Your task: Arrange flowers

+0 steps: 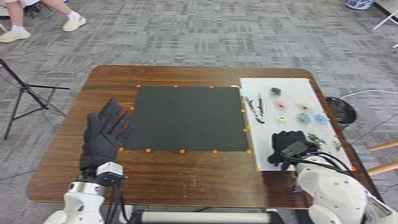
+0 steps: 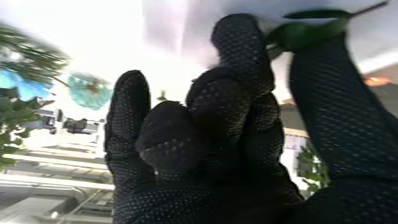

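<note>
- Right hand (image 2: 204,197), gloved, hovering by the white board (image 1: 298,87), meeting a leafy sprig (image 2: 300,36); grip: cannot tell.
- Flowers (image 1: 304,118), lying spaced on that board, presumably easing selection.
- Left hand (image 1: 100,140), resting above the bench (image 1: 195,182), fingers straight, slightly apart, leaving the dark mat (image 1: 188,120) accessible.

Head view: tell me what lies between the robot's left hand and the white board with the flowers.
The black mat, edged with small orange dots, lies between the left hand and the white board in the head view.
</note>
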`<state>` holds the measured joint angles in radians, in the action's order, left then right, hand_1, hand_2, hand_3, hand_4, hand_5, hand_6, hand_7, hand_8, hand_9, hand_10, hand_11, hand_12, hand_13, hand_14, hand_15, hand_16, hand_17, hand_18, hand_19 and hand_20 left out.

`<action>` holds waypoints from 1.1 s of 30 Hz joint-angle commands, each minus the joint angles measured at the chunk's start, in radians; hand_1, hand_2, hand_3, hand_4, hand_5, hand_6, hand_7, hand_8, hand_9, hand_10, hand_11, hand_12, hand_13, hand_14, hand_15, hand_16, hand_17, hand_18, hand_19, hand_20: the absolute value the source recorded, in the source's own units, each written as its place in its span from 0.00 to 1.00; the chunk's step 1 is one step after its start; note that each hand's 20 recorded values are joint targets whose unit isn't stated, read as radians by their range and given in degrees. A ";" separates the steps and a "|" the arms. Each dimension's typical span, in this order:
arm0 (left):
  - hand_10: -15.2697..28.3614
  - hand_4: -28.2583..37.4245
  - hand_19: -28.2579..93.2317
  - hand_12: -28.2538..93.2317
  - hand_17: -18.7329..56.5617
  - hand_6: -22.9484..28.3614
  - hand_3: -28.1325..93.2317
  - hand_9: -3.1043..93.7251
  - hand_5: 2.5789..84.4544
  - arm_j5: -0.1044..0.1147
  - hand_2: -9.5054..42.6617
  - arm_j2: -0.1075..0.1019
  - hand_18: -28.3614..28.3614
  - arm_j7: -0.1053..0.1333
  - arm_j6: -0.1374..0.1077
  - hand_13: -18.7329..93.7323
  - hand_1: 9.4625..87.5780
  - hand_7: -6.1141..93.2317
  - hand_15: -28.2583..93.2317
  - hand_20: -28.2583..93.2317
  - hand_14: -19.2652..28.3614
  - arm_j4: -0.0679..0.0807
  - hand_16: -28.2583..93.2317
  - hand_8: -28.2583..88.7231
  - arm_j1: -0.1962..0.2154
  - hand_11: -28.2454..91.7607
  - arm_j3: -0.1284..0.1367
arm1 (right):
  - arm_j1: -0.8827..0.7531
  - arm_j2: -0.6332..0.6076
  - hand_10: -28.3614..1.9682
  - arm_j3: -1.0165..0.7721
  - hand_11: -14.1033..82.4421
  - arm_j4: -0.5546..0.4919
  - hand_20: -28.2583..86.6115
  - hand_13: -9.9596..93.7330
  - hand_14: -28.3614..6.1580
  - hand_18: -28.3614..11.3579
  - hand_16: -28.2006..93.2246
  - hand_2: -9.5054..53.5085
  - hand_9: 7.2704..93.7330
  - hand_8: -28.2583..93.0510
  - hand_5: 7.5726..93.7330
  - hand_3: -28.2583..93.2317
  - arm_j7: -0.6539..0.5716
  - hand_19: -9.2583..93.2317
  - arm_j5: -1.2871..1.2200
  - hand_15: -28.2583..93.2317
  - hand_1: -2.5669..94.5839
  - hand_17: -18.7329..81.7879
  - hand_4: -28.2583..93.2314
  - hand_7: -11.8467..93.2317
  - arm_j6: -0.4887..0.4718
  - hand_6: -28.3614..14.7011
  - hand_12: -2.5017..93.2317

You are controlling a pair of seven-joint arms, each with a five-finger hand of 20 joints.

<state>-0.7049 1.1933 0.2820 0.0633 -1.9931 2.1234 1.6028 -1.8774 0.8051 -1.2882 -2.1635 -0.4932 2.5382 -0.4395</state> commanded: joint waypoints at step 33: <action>0.53 0.02 0.54 0.41 0.05 0.44 0.59 0.20 0.22 -0.001 0.15 -0.066 0.83 0.032 -0.026 0.29 0.27 0.22 0.23 0.30 0.62 -0.018 0.33 0.17 -0.013 0.28 0.008 | 0.275 0.045 0.70 0.154 0.95 0.093 0.52 0.85 0.58 0.24 0.56 0.22 0.87 0.54 0.68 0.96 0.111 0.96 -0.199 0.98 0.34 0.55 0.21 0.70 0.348 0.67 0.68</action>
<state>-0.7012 1.1529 0.3025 0.0579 -1.9981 2.1127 1.6034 -1.7282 0.8066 -1.2036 -2.0773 -0.3976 2.3319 -0.1155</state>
